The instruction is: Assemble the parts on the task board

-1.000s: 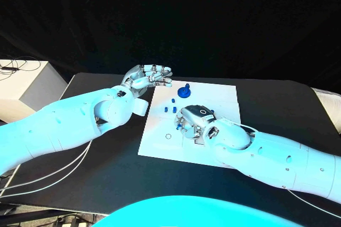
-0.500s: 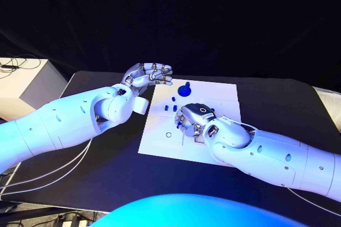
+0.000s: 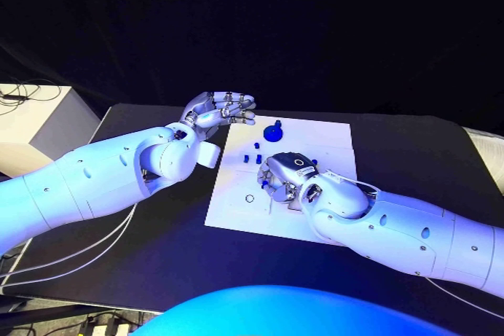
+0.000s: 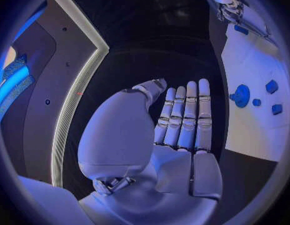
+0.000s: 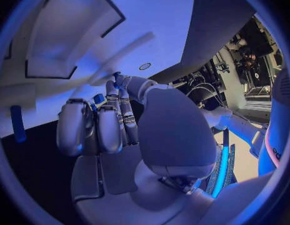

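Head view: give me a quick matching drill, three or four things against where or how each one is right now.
Things:
1. left robot hand
2. right robot hand
3. round blue part
4. task board

States:
A. white plate lying flat on the black table
B. sits on the board's far end
C. fingers apart, holding nothing, raised beside the board's far left corner
D. low over the board's middle, a small blue part at its fingertips

Pairs: 1-C, 2-D, 3-B, 4-A

White task board [image 3: 315,143] on a black worktop [image 3: 420,154]; blue parts [image 3: 272,135] on it; white arms [image 3: 95,179] with silver hands [image 3: 223,110].
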